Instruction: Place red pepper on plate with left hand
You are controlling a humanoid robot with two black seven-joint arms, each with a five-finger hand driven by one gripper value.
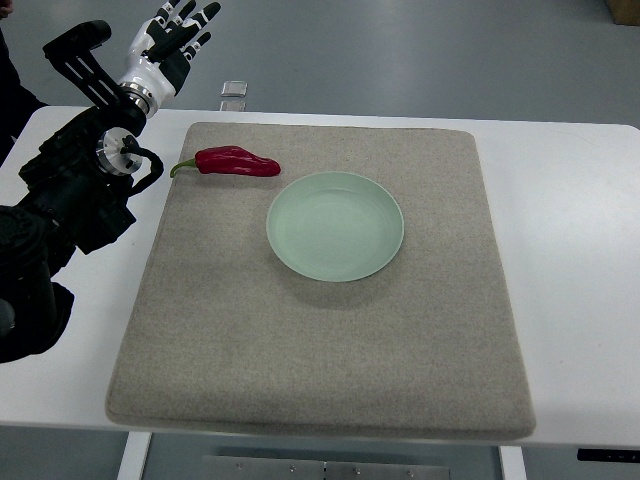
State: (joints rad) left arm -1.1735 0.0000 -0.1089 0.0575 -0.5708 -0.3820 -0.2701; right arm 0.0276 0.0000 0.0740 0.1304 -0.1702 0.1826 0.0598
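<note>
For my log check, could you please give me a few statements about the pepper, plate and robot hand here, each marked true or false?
1. The red pepper lies on the mat, outside the plate. True.
2. The left robot hand grips the pepper. False: its fingers are spread and hold nothing, up beyond the mat's far left corner.
3. The plate holds nothing. True.
4. The pepper's green stem points toward the plate. False: it points away, toward the mat's left edge.
5. The right robot hand is over the plate. False: it is out of view.
</note>
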